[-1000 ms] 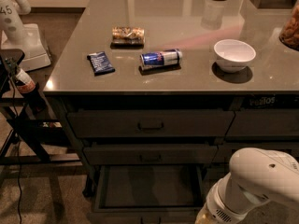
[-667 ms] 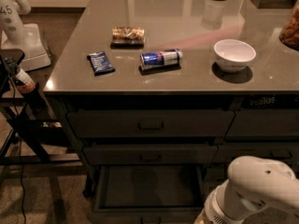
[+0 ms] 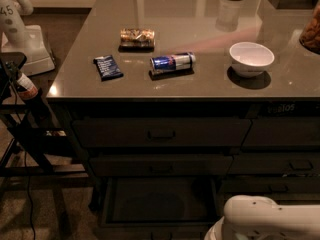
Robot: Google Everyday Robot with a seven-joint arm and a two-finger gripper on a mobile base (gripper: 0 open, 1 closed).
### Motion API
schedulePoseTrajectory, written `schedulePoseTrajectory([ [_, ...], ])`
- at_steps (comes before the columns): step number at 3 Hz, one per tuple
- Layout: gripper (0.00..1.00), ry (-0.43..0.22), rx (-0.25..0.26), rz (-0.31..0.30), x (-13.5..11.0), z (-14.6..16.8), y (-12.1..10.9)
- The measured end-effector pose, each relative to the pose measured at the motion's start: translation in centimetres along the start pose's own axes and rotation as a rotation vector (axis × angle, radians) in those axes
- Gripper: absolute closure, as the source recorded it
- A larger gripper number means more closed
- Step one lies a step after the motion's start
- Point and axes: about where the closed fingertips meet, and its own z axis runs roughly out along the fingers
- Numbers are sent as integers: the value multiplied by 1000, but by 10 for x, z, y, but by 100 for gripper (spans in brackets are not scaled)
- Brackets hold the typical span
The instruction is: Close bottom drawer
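Gripper sits out of view (state impossible to tell) beyond white arm (image 3: 270, 219); bottom drawer (image 3: 160, 201) open.

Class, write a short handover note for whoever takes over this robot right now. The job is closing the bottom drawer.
Gripper: out of view; only the white arm shows at the lower right, beside the open drawer.
Bottom drawer: pulled out, dark interior exposed; the two drawers above it look shut.
Done: nothing visible yet.
Left: bring the gripper to the drawer front and push it fully in.
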Motion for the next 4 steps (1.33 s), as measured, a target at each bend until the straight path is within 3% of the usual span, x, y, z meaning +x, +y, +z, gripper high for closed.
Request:
schedulePoseTrajectory([
  [1, 100, 4, -37, 63, 0, 50, -10],
  [2, 100, 4, -37, 63, 0, 50, -10],
  [3, 100, -51, -55, 112, 4, 74, -29],
  [4, 100, -161, -40, 186, 9, 108, -71],
])
